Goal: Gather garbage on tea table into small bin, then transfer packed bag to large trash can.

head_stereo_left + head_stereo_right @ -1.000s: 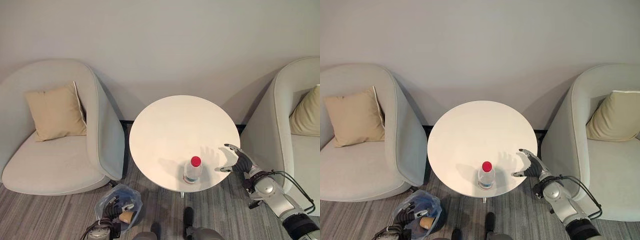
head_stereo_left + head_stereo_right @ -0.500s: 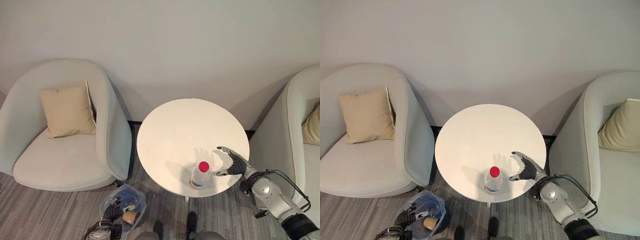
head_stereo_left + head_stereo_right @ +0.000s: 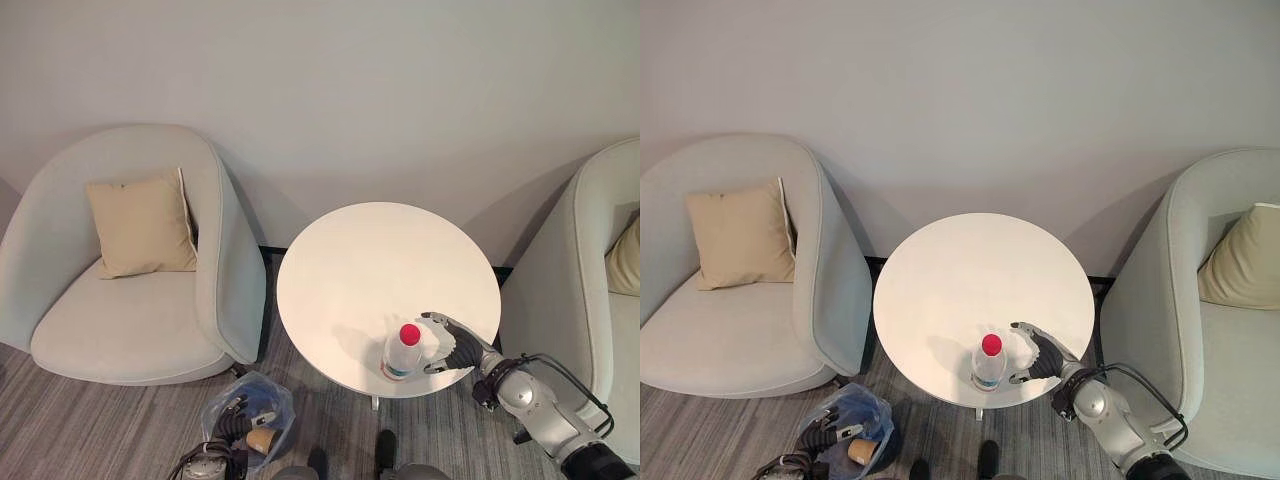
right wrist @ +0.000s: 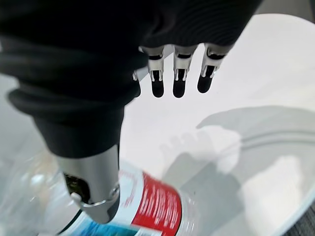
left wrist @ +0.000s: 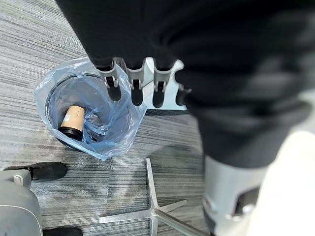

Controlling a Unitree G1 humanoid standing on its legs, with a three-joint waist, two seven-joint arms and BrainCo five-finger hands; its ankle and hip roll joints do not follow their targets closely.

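Beside the bottle (image 3: 402,352), right robot hand (image 3: 452,346) spread; left robot hand (image 5: 135,81) relaxed

- right hand (image 3: 455,347) moved in across the tabletop (image 3: 380,270) toward the bottle (image 3: 402,352); 1 s ago it sat at the tabletop's right edge, well apart from the bottle, now just beside it
- gap between right hand and bottle shrank step by step over the earlier pictures; fingers (image 4: 178,77) now still short of the bottle, thumb near its label, contact cannot be told
- fingers were spread wide earlier, now still spread wide
- whole picture shifted between the pictures: head camera moved, left armchair (image 3: 130,260) shows more fully, right armchair (image 3: 590,290) sits farther toward the edge
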